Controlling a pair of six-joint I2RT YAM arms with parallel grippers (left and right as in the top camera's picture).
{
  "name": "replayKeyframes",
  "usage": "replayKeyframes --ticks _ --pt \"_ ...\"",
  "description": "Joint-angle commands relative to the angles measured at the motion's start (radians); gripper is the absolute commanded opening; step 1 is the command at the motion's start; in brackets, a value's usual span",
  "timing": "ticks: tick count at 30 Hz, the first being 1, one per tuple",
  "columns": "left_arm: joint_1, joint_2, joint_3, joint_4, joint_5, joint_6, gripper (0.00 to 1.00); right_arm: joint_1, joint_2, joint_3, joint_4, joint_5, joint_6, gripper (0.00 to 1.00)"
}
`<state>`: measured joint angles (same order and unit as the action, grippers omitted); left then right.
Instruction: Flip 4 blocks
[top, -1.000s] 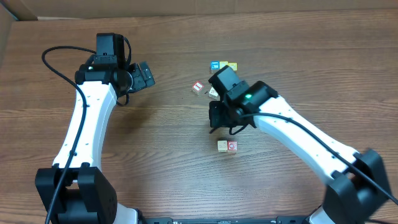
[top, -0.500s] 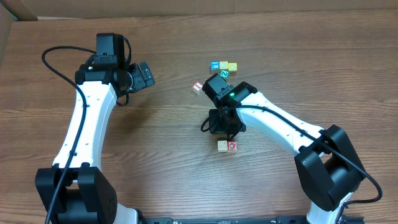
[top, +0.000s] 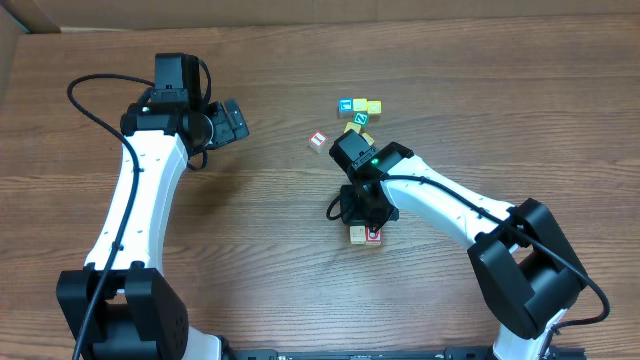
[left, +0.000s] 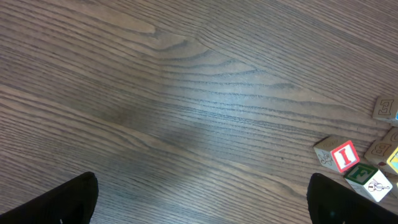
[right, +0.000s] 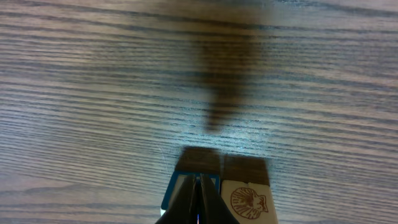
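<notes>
Two blocks (top: 356, 236) sit side by side just below the overhead frame's centre; a red-printed block (top: 319, 139) lies up-left. The right gripper (right: 199, 194), jaws pressed together, hangs over the pair. The left gripper (top: 236, 121) gapes wide, upper left.

One red-printed block (top: 318, 139) is lying left-nearside of the blue-printed cube (top: 345, 105); yellowish block (top: 352, 127) is sitting just nearside; cream block (top: 356, 235) and second red-printed block (top: 375, 238) are touching, well nearside.

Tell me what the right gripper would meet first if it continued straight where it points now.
Most likely the blue-edged block directly under the right gripper, whose tips are shut, beside the shell-printed block. Whether they touch now is unclear.
</notes>
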<state>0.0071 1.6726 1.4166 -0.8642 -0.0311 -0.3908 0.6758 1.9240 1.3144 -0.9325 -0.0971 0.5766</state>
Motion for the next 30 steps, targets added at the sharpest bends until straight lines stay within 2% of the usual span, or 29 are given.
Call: replayKeyframes --ticks 1,25,30 --pt "-0.001 0.005 0.020 0.001 0.002 -0.009 1.00 0.003 0.003 -0.003 0.008 -0.007 0.008 0.04" --pt "-0.001 0.005 0.020 0.001 0.002 -0.009 1.00 0.002 0.003 -0.002 -0.010 -0.042 0.007 0.04" --pt "-0.001 0.005 0.020 0.001 0.002 -0.009 1.00 -0.040 0.000 0.067 -0.024 -0.035 -0.008 0.04"
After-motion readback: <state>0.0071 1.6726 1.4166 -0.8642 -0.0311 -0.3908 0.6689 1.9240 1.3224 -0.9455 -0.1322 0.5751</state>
